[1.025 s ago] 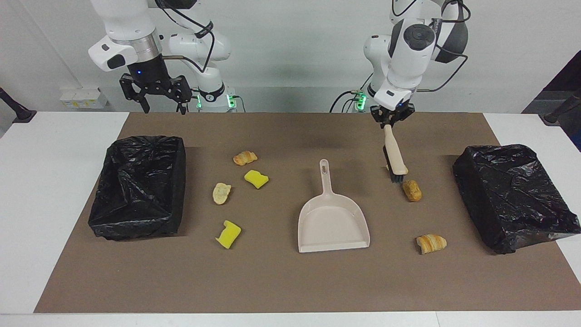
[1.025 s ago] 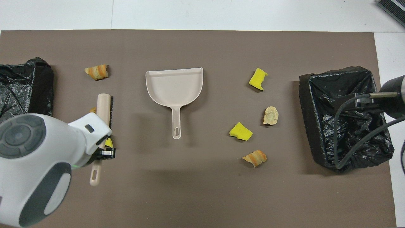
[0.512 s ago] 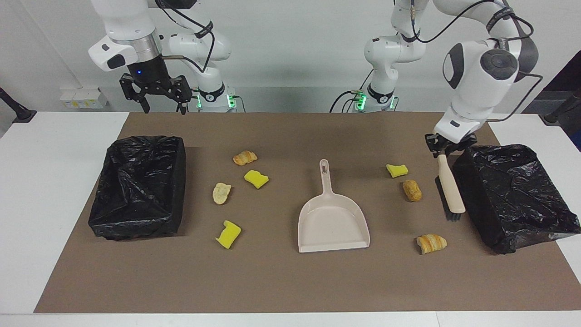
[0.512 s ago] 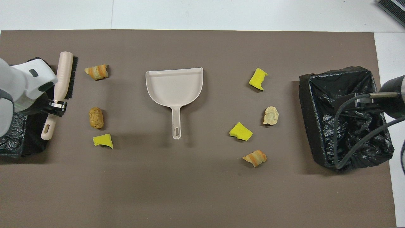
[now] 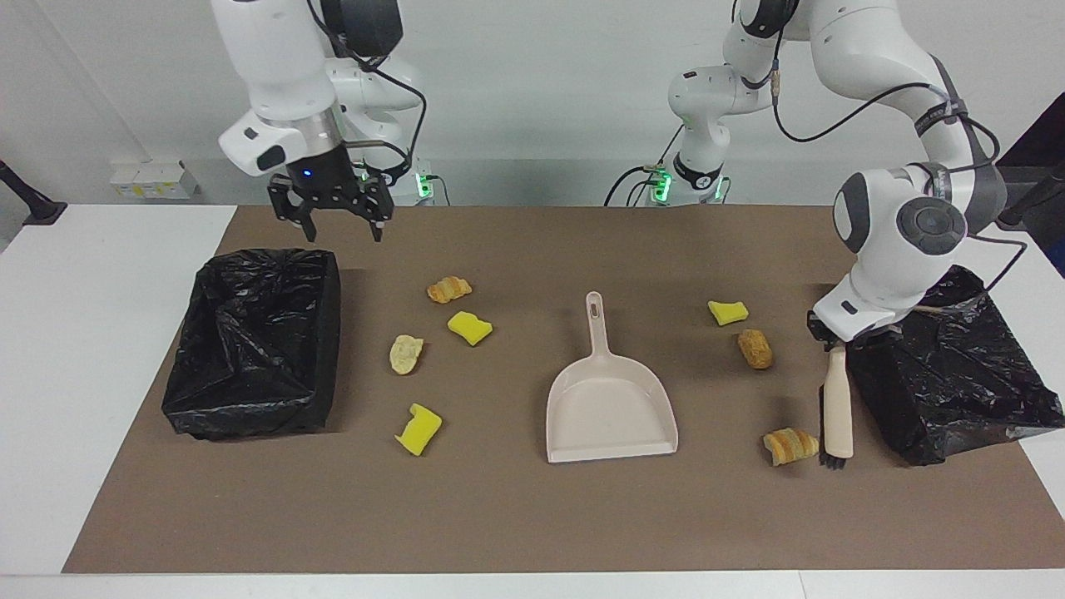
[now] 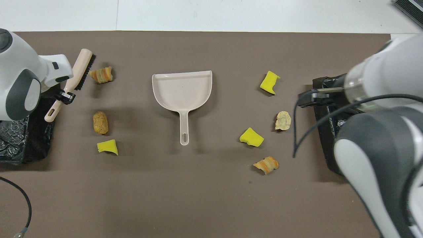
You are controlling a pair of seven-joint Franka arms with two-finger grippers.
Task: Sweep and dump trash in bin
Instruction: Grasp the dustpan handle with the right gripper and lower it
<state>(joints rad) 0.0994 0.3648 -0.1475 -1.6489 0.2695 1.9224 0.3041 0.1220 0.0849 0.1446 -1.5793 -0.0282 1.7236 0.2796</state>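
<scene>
seven pieces of trash are lying on the brown mat (image 5: 516, 516), none of them in the dustpan (image 5: 611, 412). toward the left arm's end, a yellow sponge chunk (image 5: 728, 312) is sitting nearest the robots, a brown bread roll (image 5: 755, 349) is lying just beside it and farther out, and a striped croissant (image 5: 790, 445) is lying farthest from the robots. toward the right arm's end, a second croissant (image 5: 449, 289) and a second sponge chunk (image 5: 469, 327) are lying close together, a pale pastry (image 5: 405, 353) is sitting near them, and a third sponge chunk (image 5: 418, 429) is lying farthest out.

the beige dustpan is resting flat mid-mat, its handle pointing toward the robots. the left gripper (image 5: 834, 339) is clamping the handle of the beige brush (image 5: 837, 416), fingers closed on it, and the brush's black bristles are standing just beside the striped croissant; whether they are touching it cannot be told. the right gripper (image 5: 339, 229) is hanging with its fingers spread wide, holding nothing, over the mat by the corner of the black-lined bin (image 5: 258, 341) at that end. a second black-lined bin (image 5: 957, 374) is sitting beside the brush.
</scene>
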